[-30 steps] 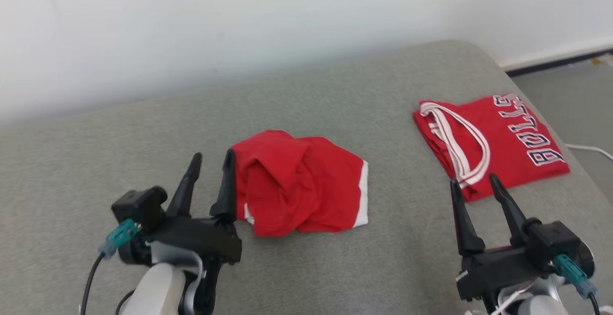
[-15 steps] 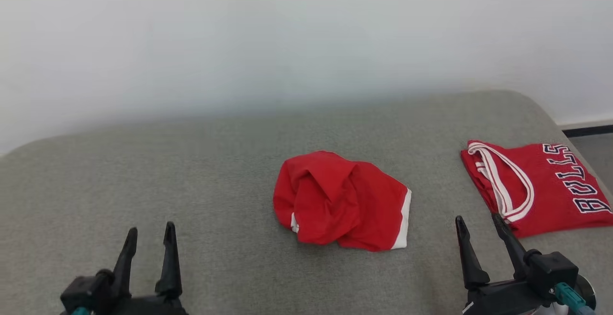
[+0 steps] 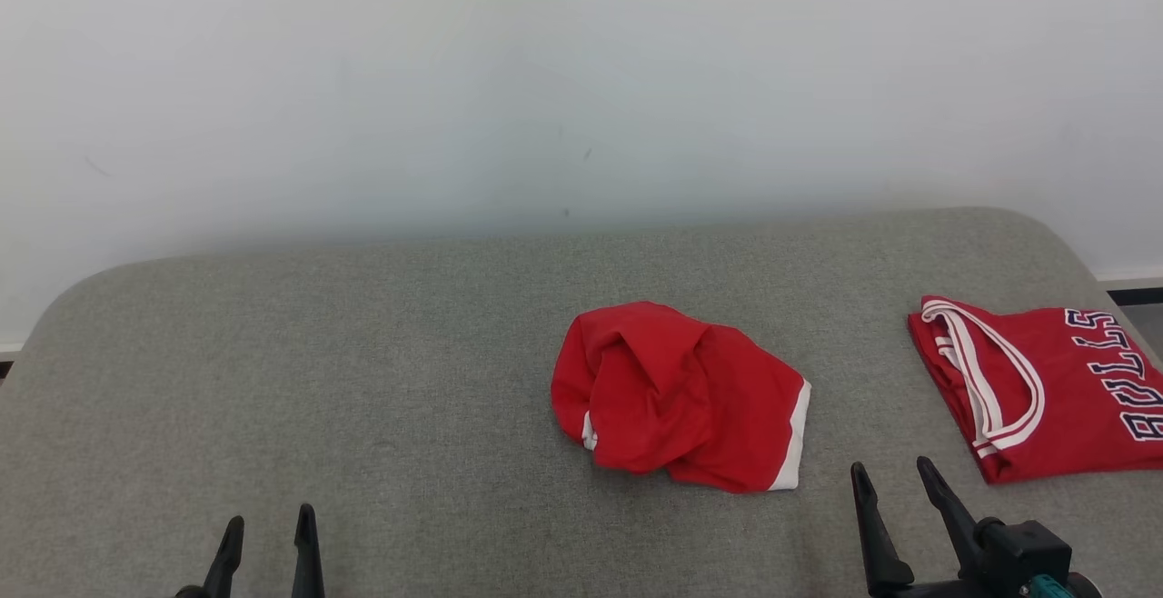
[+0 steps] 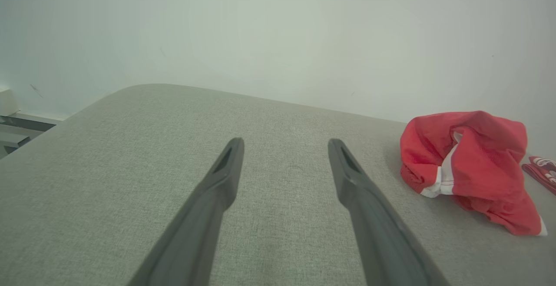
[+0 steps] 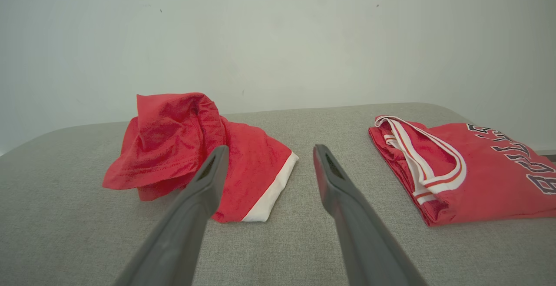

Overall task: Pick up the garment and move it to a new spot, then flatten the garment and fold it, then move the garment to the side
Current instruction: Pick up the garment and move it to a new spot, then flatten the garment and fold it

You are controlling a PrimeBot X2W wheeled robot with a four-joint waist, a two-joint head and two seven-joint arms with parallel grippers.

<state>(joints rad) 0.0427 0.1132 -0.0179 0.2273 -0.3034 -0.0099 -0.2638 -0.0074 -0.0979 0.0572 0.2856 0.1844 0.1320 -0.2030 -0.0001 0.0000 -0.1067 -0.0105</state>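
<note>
your shorts (image 3: 677,398) lie crumpled on the bench (image 3: 318,353), centre-right. left claw (image 3: 270,516) and right claw (image 3: 889,463) are released, empty, near you. jersey (image 3: 1045,389) sits folded at right; pickup, flattening, folding seem undone.

One crumpled red garment (image 3: 677,398), one folded red jersey (image 3: 1045,389), one grey tabletop (image 3: 363,353); four dark fingers (image 3: 307,553)

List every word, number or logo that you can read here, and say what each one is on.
"BULLS": dark letters edged in white, on the folded red jersey, read in the head view. In the right wrist view the picture's edge cuts the word off.
Crumpled garment: no text to be seen on it.
There is nothing else to read.
</note>
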